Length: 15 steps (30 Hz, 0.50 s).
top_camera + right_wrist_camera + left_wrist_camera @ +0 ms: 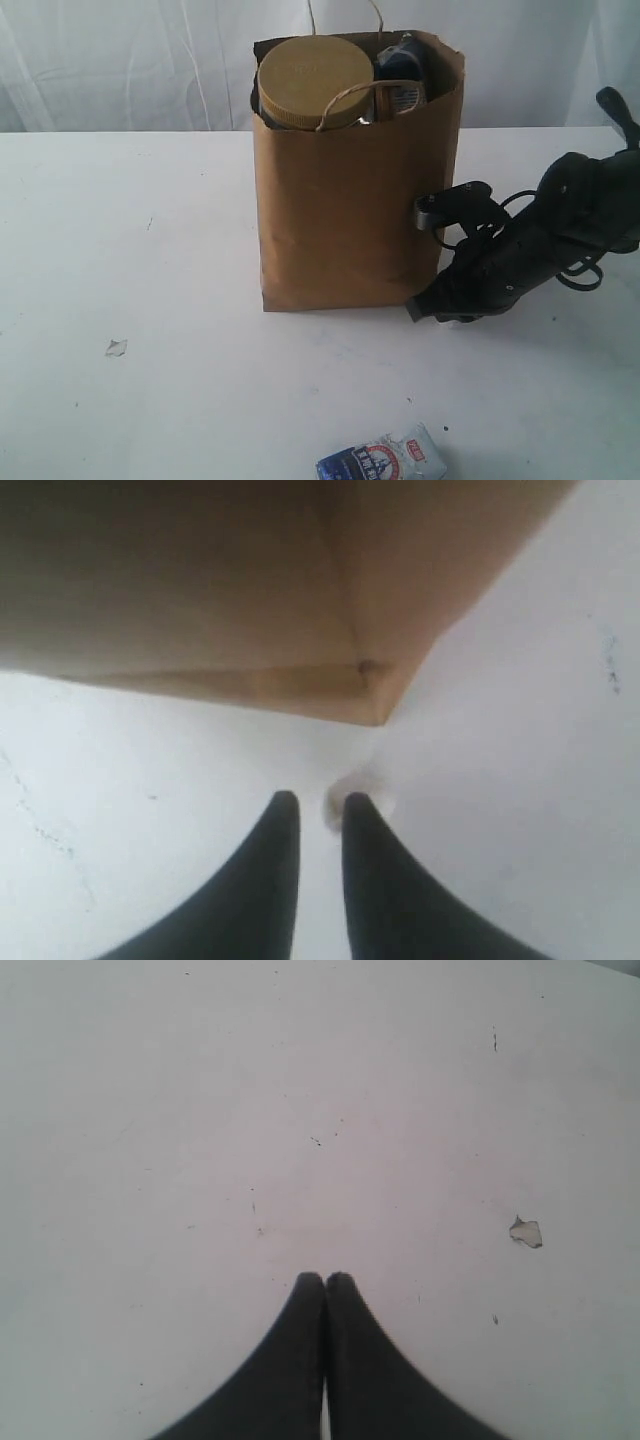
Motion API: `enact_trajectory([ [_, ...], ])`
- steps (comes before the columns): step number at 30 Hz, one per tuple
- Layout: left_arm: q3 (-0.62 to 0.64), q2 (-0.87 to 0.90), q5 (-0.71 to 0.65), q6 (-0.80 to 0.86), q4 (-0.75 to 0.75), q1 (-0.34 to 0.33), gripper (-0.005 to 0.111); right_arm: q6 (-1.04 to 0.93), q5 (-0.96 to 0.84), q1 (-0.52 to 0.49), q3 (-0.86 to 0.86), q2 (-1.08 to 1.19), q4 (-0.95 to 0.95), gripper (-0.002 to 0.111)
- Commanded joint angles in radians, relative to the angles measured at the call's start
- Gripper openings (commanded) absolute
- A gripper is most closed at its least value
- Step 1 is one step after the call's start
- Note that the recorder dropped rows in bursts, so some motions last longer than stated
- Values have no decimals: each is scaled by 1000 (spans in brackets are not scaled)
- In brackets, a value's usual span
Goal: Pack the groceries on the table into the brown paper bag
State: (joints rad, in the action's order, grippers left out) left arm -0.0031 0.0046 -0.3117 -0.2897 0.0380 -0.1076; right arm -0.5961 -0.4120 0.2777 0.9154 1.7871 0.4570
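The brown paper bag (345, 200) stands upright mid-table. The clear jar's tan lid (315, 82) fills its mouth, with a twisted handle draped over it and other dark and blue-white groceries (403, 78) packed beside it. The small blue-white packet (383, 460) lies on the table (150, 260) at the near edge. My right gripper (412, 308) is low at the bag's bottom right corner (365, 695), its jaws a narrow gap apart with nothing between them (315, 800). My left gripper (325, 1278) is shut and empty over bare tabletop, outside the exterior view.
A tiny flat greyish bit (116, 347) lies on the left of the table, also in the left wrist view (526, 1231). Another pale bit (345, 792) sits at my right fingertips. A white curtain hangs behind the table.
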Motion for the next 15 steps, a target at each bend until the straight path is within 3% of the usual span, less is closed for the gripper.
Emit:
enact_trajectory([
  [1, 3, -4, -22, 2, 6, 4, 0, -4, 4, 1, 2, -3, -4, 15],
  [7, 3, -4, -22, 2, 6, 4, 0, -4, 77, 1, 2, 8, -4, 36],
  [15, 3, -4, -22, 2, 6, 4, 0, -4, 96, 1, 2, 58, -4, 37],
])
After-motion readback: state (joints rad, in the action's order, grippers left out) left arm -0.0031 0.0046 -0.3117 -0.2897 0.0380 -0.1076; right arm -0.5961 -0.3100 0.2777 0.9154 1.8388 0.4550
